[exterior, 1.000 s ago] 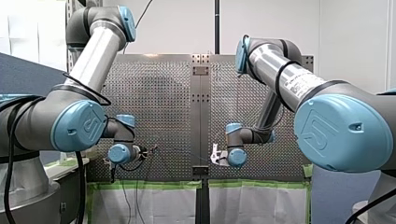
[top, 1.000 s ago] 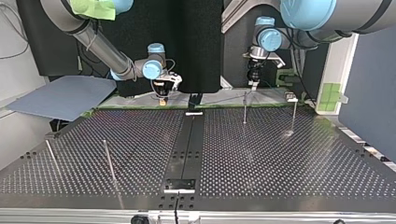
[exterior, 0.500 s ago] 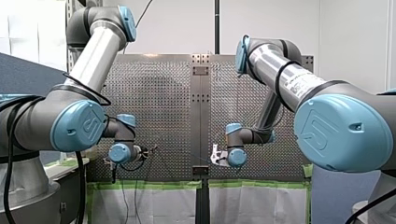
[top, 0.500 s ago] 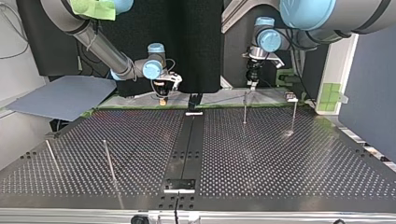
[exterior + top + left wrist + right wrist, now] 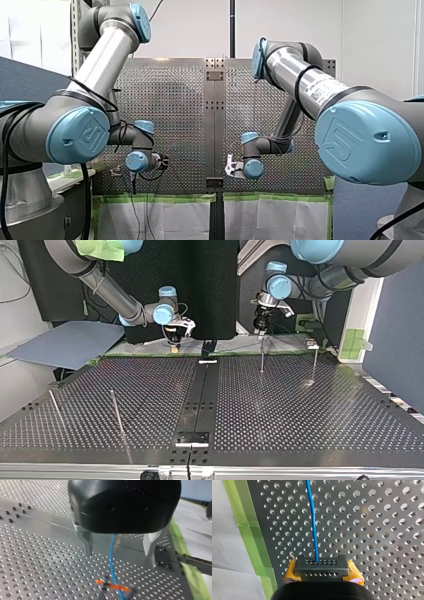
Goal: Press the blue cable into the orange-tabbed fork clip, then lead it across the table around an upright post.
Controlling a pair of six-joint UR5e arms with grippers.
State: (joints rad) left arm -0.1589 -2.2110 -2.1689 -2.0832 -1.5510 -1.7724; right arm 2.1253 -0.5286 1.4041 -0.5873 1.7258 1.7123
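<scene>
blue cable runs between the parted jaws of my downward-pointing left gripper.

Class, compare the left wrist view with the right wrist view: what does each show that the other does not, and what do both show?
Only the left wrist view: the orange-tabbed fork clip, with the blue cable crossing it, ahead of my open left gripper. Only the right wrist view: my right gripper, with yellow pads, shut on the cable. Both: the blue cable, the perforated table and green tape along its edge.
</scene>
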